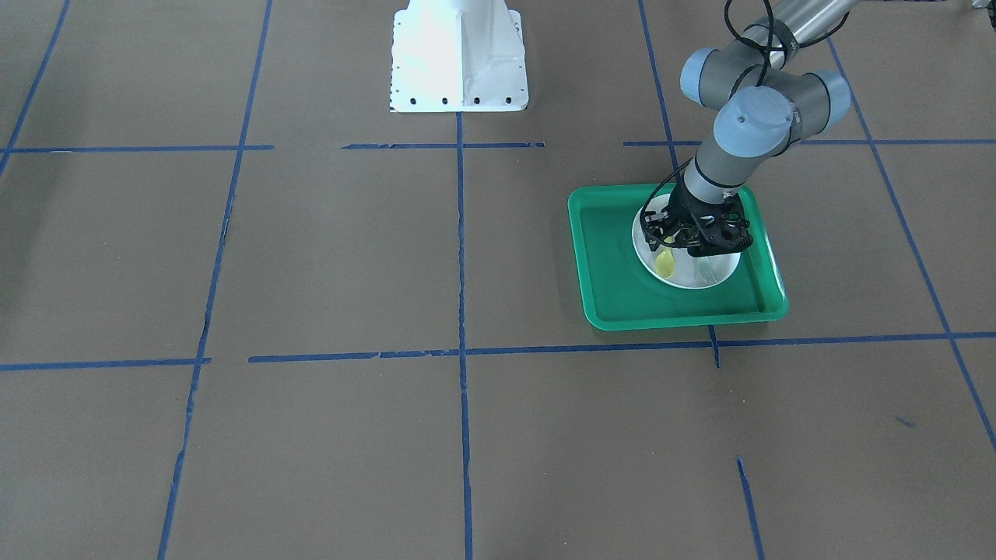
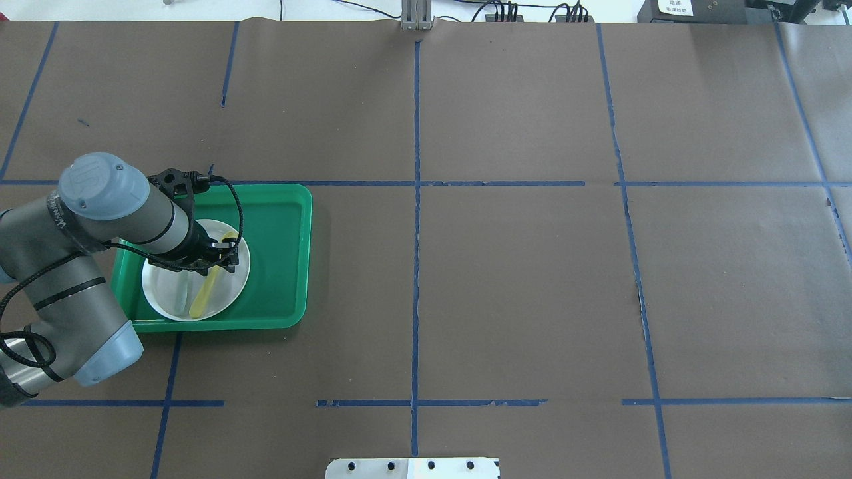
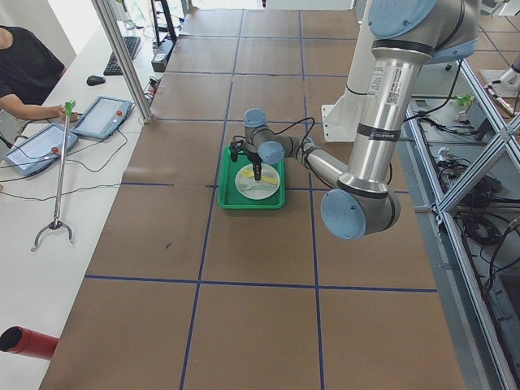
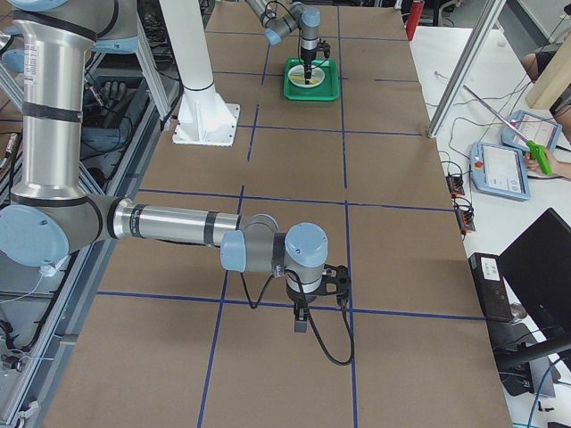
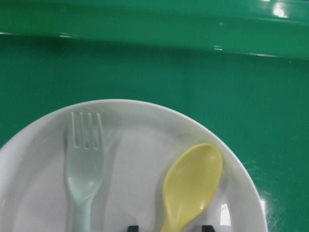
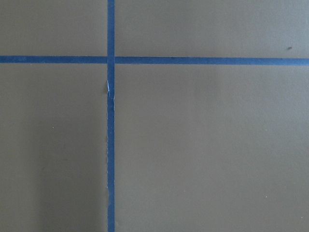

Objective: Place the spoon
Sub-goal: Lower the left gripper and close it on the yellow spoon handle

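Observation:
The pale yellow spoon (image 5: 193, 183) lies on a white plate (image 5: 140, 140) inside a green tray (image 2: 279, 266), its bowl toward the tray's rim. It also shows in the overhead view (image 2: 208, 289) and the front view (image 1: 664, 264). My left gripper (image 2: 216, 256) points down over the plate. It is open, and its two fingertips (image 5: 133, 227) stand on either side of the spoon's handle without touching it. My right gripper (image 4: 302, 319) hangs over bare brown table far from the tray, and I cannot tell whether it is open or shut.
A translucent grey-green fork (image 5: 84, 164) lies on the plate beside the spoon, parallel to it. The tray's raised rim (image 5: 154, 41) runs just beyond the plate. Blue tape lines (image 6: 111, 121) cross the brown table. The white robot base (image 1: 459, 58) stands at the middle of the table's edge.

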Controlling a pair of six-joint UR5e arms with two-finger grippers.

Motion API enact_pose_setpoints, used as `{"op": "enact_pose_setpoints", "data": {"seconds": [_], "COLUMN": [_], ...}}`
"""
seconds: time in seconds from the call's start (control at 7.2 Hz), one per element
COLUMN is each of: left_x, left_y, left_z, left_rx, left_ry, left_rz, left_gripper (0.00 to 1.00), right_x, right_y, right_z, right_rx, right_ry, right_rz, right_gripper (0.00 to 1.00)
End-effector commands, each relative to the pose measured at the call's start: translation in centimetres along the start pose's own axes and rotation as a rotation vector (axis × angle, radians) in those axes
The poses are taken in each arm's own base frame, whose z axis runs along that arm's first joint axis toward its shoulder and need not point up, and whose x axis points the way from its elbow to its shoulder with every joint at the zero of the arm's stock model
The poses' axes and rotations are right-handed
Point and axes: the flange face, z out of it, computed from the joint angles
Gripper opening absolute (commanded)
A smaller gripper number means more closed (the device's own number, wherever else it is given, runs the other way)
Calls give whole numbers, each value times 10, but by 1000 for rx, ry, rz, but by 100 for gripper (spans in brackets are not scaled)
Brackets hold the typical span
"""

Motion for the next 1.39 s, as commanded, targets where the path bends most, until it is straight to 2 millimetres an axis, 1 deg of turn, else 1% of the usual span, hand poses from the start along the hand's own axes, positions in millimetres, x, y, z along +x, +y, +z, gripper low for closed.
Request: {"op": "enact_pose_setpoints", "data": {"seconds": [0.0,0.14,0.28,0.42,0.56,0.83,0.97,1.11,1.25], "left_x": [0,0,0,-1,-1,-5,-5,-2,0], "left_y": [0,-1,0,-1,0,2,2,2,3], "left_z": [-1,0,-1,-2,-3,-4,-5,-12,-27], "left_rx": [1,1,2,4,5,4,4,9,19], "left_ry": [1,0,2,2,3,1,2,13,26], "left_rz": [-2,-3,-1,-1,0,-1,0,8,17], "left_gripper": [40,32,28,18,10,5,4,4,2], "right_x": [0,0,0,0,0,0,0,0,0], "right_y": [0,0,0,0,0,0,0,0,0], "right_z": [0,0,0,0,0,0,0,0,0], "right_rx": [0,1,0,0,0,0,0,0,0], "right_ry": [0,0,0,0,0,0,0,0,0], "right_rz": [0,-1,0,-1,0,0,0,-1,0], "right_gripper": [100,100,100,100,100,100,100,100,100]}}
